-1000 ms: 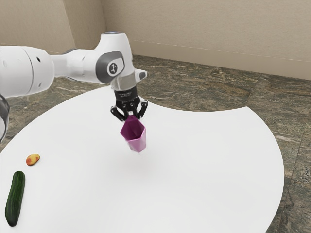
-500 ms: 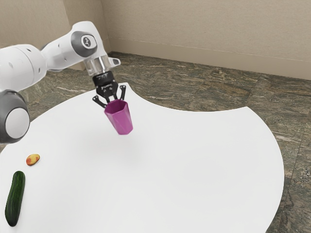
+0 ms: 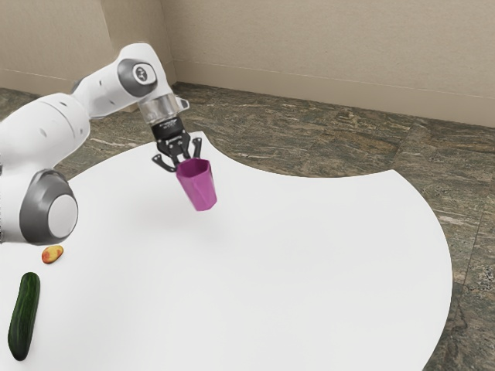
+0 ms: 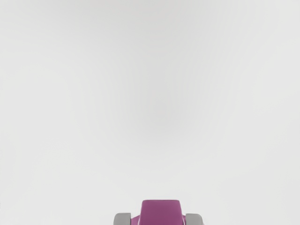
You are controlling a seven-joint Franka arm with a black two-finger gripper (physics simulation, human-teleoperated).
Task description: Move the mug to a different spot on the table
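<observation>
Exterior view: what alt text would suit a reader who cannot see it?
A white robot arm holds a purple mug by its rim in black jaws, tilted above a white table. A cucumber and a small fruit lie near its edge.

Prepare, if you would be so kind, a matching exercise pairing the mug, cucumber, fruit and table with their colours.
Things:
1. mug
2. cucumber
3. fruit
4. table

Colours:
A. white
B. dark green
C. purple
D. orange-yellow

Pairs: 1-C, 2-B, 3-D, 4-A
</observation>
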